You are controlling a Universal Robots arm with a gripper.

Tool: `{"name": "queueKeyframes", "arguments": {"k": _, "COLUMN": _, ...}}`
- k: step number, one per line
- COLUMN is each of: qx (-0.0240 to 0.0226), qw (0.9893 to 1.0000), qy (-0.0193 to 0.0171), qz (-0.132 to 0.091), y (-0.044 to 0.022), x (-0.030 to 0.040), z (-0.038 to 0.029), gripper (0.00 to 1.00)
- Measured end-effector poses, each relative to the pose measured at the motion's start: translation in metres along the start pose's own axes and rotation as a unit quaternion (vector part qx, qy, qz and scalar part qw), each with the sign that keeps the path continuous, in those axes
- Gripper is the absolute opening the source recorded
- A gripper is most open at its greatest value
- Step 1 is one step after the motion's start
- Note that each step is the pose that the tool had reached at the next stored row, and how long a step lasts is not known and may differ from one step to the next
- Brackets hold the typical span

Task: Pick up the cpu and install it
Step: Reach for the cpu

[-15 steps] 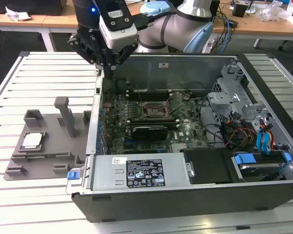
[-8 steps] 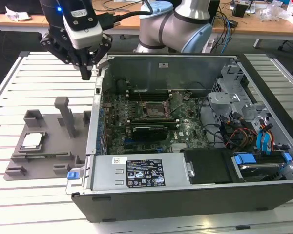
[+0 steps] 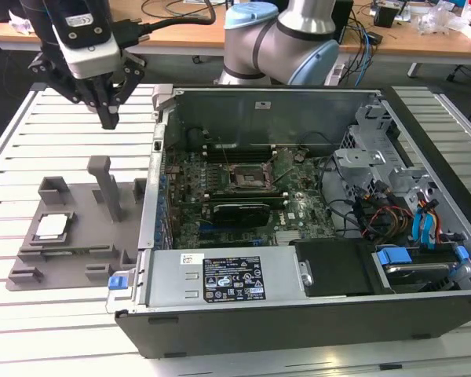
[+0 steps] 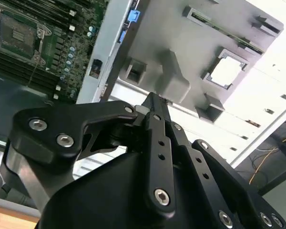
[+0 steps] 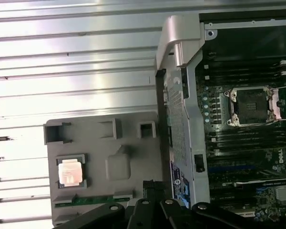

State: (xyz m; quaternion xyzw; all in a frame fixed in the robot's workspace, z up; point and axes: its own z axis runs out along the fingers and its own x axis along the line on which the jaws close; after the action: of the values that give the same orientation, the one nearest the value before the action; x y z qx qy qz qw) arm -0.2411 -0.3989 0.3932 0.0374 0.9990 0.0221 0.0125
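Observation:
The cpu [image 3: 51,226] is a small silvery square lying flat in a recess of the grey fixture tray [image 3: 86,250], on the exterior view's left. Both wrist views show the cpu [image 4: 227,71] [image 5: 70,171] in that recess too. My gripper [image 3: 110,119] hangs high above the back part of the tray, well off the cpu, its fingers shut together with nothing between them. In both wrist views the black fingertips meet at a point [image 4: 155,98] [image 5: 150,184]. The dark motherboard socket [image 3: 247,177] [image 5: 252,106] [image 4: 16,31] lies bare inside the case.
The computer case [image 3: 314,314] lies open on the white slatted table [image 3: 23,314], its metal side wall [image 3: 153,196] standing between tray and motherboard. A tall grey post [image 3: 106,184] rises from the tray. Drive cages and cables [image 3: 392,204] crowd the case's far side.

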Motion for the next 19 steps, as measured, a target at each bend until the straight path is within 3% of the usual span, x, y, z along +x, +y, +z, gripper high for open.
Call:
{"name": "queueKeyframes", "arguments": {"k": 3, "qx": 0.0000, "qw": 1.0000, "qy": 0.0000, "qz": 0.000, "y": -0.0012, "x": 0.0164, "z": -0.0004, "gripper": 0.11}}
{"name": "queueKeyframes", "arguments": {"k": 9, "qx": 0.0000, "qw": 1.0000, "qy": 0.0000, "qz": 0.000, "y": -0.0042, "x": 0.0572, "z": -0.0014, "gripper": 0.11}}
{"name": "queueKeyframes", "arguments": {"k": 12, "qx": 0.0000, "qw": 1.0000, "qy": 0.0000, "qz": 0.000, "y": -0.0053, "x": 0.0710, "z": -0.0016, "gripper": 0.11}}
{"name": "queueKeyframes", "arguments": {"k": 14, "qx": 0.0000, "qw": 1.0000, "qy": 0.0000, "qz": 0.000, "y": -0.0056, "x": 0.0747, "z": -0.0017, "gripper": 0.11}}
{"name": "queueKeyframes", "arguments": {"k": 16, "qx": 0.0000, "qw": 1.0000, "qy": 0.0000, "qz": 0.000, "y": -0.0063, "x": 0.0853, "z": -0.0019, "gripper": 0.11}}
{"name": "queueKeyframes", "arguments": {"k": 19, "qx": 0.0000, "qw": 1.0000, "qy": 0.0000, "qz": 0.000, "y": -0.0068, "x": 0.0920, "z": -0.0019, "gripper": 0.11}}
